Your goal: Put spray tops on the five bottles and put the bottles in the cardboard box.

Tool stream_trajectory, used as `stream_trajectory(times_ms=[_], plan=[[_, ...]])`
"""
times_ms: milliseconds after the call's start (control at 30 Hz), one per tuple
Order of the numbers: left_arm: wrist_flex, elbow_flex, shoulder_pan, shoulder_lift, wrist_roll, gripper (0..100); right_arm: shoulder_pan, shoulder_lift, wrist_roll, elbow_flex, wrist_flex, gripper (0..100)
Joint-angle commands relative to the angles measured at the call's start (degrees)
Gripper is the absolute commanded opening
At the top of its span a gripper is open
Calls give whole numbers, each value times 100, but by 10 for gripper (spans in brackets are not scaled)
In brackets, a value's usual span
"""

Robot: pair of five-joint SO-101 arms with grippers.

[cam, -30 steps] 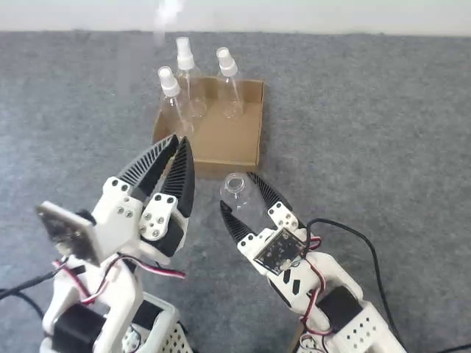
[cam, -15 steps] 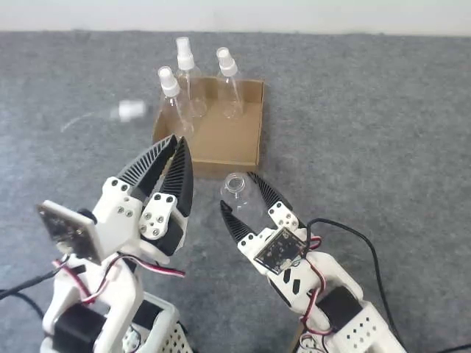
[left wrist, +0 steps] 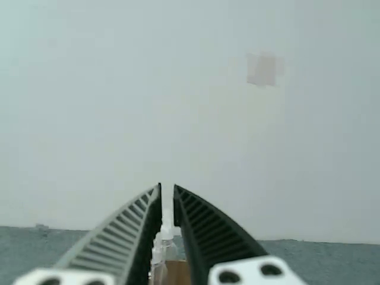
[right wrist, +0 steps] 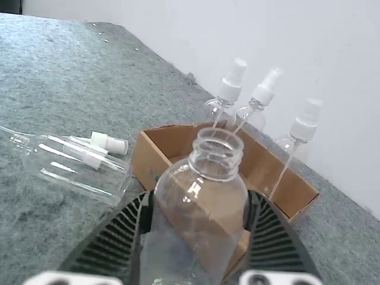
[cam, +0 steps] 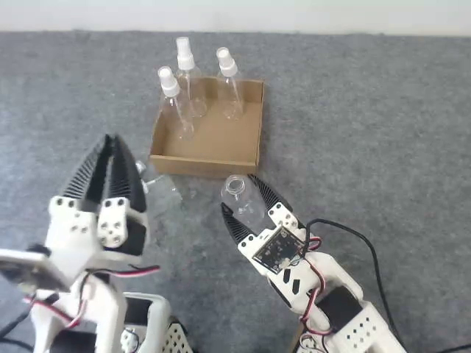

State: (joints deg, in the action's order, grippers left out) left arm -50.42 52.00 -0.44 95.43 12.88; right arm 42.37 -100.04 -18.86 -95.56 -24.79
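Your right jaws, lower centre of the high view, grip an uncapped bottle [cam: 237,193] upright, just below the cardboard box [cam: 210,143]. Three capped bottles [cam: 176,114] stand in the box. Your left jaws, at left, are nearly closed and hold nothing. Another bare bottle [right wrist: 65,161] lies on the bench [cam: 368,110] beside loose spray tops [right wrist: 108,142], near the box's lower-left corner.

Three clear capped bottles [cam: 182,121] stand upright along the far side of the shallow cardboard box [cam: 205,163], an uncapped bottle [cam: 239,197] stands upright in the right gripper [cam: 237,193] just before the box, and another bottle [right wrist: 71,167] lies on its side by two loose spray tops [right wrist: 108,142].
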Motion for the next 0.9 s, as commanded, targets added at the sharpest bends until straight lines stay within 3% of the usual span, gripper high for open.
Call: stream_trajectory(times_ms=[0,233,467,767,867], plan=[[-141,-382,-633,-422,-273,34,-136,-215,-18,-97,-13,100],[-1310,-1745,-1371,-2145,-703,34,-215,-215,-18,-97,-31,100],[-2470,-2905,-1459,-3446,-1512,34,-224,-215,-18,-97,-163,100],[-2971,-3037,-1486,-4809,-2593,31,-224,-215,-18,-97,-171,100],[-3024,-3046,-1846,-5512,-2813,32,-224,-215,-18,-97,-180,100]])
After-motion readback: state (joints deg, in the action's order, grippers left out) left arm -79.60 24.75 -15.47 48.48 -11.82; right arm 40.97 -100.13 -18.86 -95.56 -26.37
